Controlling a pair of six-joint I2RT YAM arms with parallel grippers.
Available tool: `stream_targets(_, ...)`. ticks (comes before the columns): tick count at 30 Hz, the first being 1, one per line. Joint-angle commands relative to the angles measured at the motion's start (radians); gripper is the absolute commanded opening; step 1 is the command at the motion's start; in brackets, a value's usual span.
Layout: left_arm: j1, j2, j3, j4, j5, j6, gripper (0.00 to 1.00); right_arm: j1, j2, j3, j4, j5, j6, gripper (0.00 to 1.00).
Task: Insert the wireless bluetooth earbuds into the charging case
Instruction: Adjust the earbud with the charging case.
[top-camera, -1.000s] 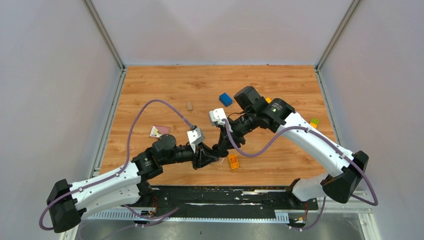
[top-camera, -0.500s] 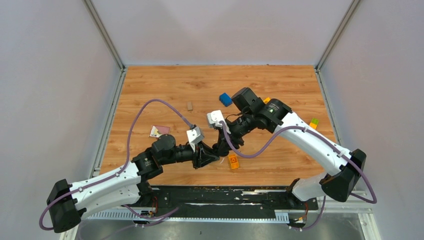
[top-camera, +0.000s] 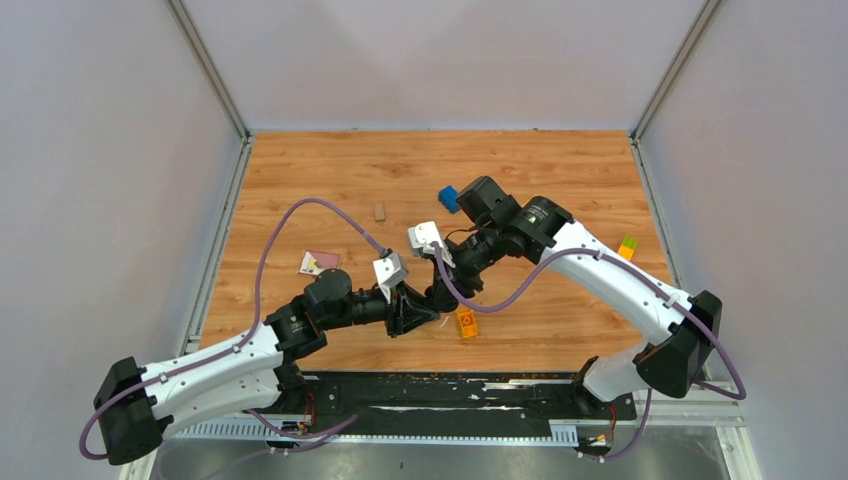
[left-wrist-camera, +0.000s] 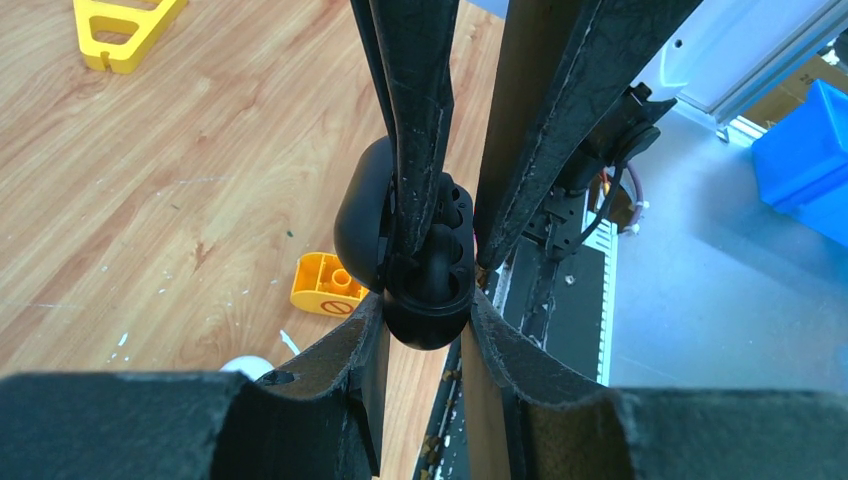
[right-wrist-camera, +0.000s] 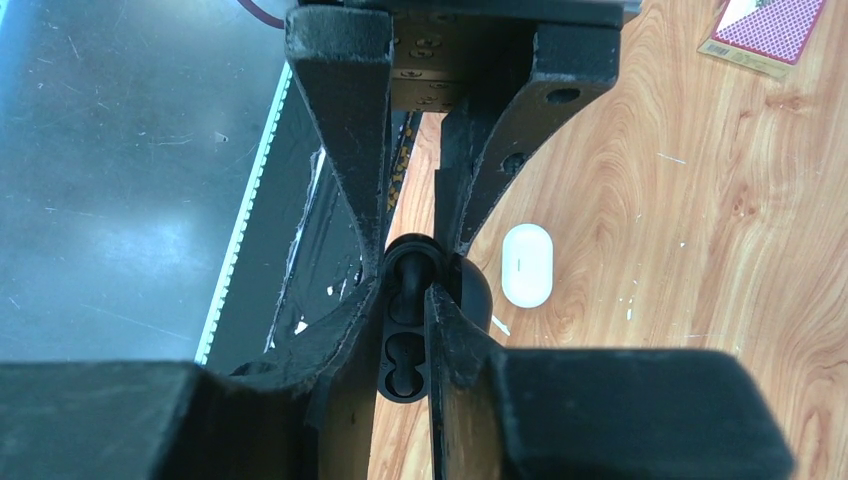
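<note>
Both arms reach in over the front middle of the bench and meet tip to tip. Between them, lifted off the wood, is a black piece, rounded, with figure-eight hollows in its face and a domed part beside it. The left gripper has its jaws drawn in tight around the lower end of this piece, one pad on each side. The right gripper comes at it from the opposite side with its jaws nearly together. One of its fingers runs down between the dome and the hollowed face, and the other presses the far flank, so it too has hold of the black piece. That piece is the earbuds' charging case, with its lid open. A separate thing is a smooth white oval. It lies flat on the wood just beside the two grippers and touches neither. It sits close to the front edge of the bench and near an orange block. From the left wrist only a sliver of the oval shows, beside the left finger. Farther back on the bench are a blue block, partly behind the right arm, a small tan bit, a red-patterned card pack on the left and a green and yellow block on the right. A yellow frame lies in the corner of the left wrist view.
</note>
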Motion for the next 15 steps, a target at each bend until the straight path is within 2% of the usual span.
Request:
stream_targets(1,-0.005,0.008,0.006,0.062,0.018,-0.011,0.0,0.004,0.002,0.051,0.018,0.0,0.002,0.23)
stream_targets(15,-0.004,0.003,0.004,0.059,0.015,-0.009,0.0,0.01,0.01,0.038,0.012,0.003,-0.003,0.17)
